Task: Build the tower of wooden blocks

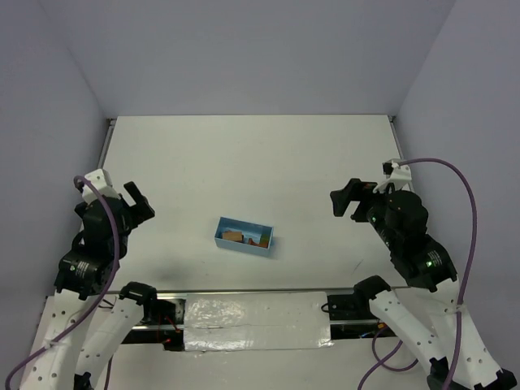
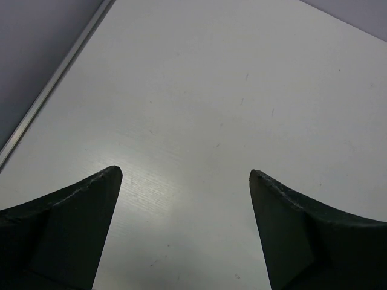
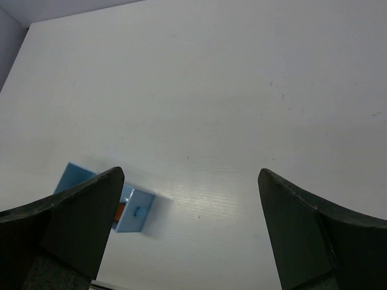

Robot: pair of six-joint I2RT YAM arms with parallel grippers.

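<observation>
Nearest the lenses: the left hand [image 2: 186, 172] and the right hand [image 3: 190, 172], both spread wide, gripping nothing, hovering over the bare bench [image 1: 244, 162]. From above, placed at about 9 o'clock and 3 o'clock of the bench centre, well apart from everything else.

Then the bench itself: white, flat, the largest thing here. Next the light blue box [image 1: 242, 246], lying a little toward 6 o'clock from the bench centre, between the two hands, slightly turned. Also visible in the right wrist view at about 7 o'clock, partly hidden behind that hand.

Smallest, the wood blocks [image 1: 234, 236]: inside the box, tan toward its 9 o'clock end, reddish-orange and green toward 3 o'clock. Nothing stacked yet. Exact shapes too small to tell.

Probably very light, stiff, smooth and not fragile, so easy to knock over or to let slip. Better to pinch one piece at a time across two flat parallel faces, near its middle, closing gently. Hard to reach while packed against the box walls. Likely to drag the light box along, so perhaps steady it with the other hand.
</observation>
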